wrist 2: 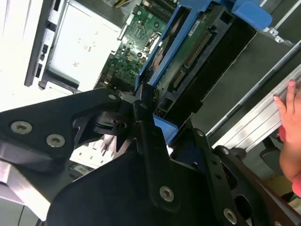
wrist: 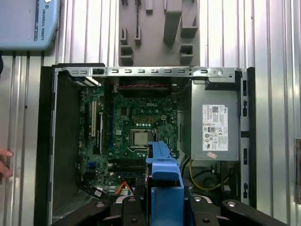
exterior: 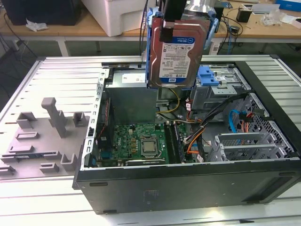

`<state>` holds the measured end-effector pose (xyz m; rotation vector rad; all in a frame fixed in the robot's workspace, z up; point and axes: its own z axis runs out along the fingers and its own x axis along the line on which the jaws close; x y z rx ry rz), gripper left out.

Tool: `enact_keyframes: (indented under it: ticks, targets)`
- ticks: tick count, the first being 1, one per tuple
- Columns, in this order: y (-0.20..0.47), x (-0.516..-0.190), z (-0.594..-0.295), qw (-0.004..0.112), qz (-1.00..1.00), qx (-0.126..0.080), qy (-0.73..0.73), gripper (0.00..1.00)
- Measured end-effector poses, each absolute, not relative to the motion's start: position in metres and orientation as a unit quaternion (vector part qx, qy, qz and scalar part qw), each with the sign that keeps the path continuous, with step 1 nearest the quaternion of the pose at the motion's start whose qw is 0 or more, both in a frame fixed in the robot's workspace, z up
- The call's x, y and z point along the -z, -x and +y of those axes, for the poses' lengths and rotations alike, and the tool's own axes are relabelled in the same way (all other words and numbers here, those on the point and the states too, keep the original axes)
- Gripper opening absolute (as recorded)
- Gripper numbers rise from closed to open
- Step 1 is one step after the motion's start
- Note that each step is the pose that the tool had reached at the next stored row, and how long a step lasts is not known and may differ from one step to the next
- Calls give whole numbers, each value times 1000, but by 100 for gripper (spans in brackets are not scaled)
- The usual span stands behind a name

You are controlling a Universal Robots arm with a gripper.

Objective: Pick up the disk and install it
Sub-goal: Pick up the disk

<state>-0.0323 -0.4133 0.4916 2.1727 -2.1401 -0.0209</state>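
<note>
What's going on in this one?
The arm's gripper is shut on the disk and holds it in the air above the open computer case, label facing the exterior view. The disk is not yet seated in the case; in the first wrist view it hangs over the motherboard, beside the power supply. A person's hand rests on the table just outside the case.
</note>
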Motion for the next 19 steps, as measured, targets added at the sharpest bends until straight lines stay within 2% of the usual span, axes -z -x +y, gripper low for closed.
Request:
enact_keyframes:
  ticks: [12,19]
  targets:
    - [9,-492,-445,46,-701,7,-712,37]
    - [-5,-492,-474,46,-701,7,-712,37]
